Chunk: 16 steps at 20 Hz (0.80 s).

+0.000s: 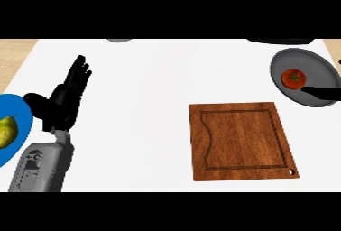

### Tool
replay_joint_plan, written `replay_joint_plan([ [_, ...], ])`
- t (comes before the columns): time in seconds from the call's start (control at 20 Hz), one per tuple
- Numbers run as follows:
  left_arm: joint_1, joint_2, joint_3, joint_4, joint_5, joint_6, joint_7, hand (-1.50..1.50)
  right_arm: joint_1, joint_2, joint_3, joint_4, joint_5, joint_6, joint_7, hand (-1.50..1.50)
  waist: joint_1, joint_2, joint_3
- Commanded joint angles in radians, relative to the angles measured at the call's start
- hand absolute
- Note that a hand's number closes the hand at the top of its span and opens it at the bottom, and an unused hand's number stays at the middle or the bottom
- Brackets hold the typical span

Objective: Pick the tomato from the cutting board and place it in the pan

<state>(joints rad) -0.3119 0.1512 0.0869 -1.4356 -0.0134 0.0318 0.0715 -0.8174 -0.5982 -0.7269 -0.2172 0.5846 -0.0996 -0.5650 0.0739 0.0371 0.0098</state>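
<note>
Tomato (293,78) sits in the grey pan (315,62), wooden cutting board (241,140) nearby; left hand (66,92) rests with fingers straight

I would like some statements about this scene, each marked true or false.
1. The tomato lies in the pan. True.
2. The cutting board carries the tomato. False: nothing lies on the board.
3. A pear lies on the blue plate. True.
4. The left hand holds the pear. False: it is open, fingers up, beside the plate.
5. The pan is at the left edge. False: it is at the right.
</note>
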Motion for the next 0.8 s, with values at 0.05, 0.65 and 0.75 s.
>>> replay_joint_plan([
  [0.05, 0.057, -0.009, 0.003, 0.019, -0.008, 0.006, -0.055, 0.0, 0.045, -0.048, -0.086, 0.033, -0.097, 0.139, -0.098, -1.5, -0.022, -0.008, -0.003],
  [0.65, 0.074, 0.023, 0.04, -0.025, -0.005, 0.016, -0.014, 0.0, 0.277, -0.184, -0.072, -0.012, -0.185, 0.594, -0.302, -1.5, -0.071, -0.036, -0.009],
  [0.75, 0.092, 0.059, 0.066, -0.013, 0.03, -0.034, -0.002, 0.0, 0.334, -0.193, -0.079, -0.03, -0.212, 0.624, -0.307, -1.5, -0.085, -0.04, -0.011],
])
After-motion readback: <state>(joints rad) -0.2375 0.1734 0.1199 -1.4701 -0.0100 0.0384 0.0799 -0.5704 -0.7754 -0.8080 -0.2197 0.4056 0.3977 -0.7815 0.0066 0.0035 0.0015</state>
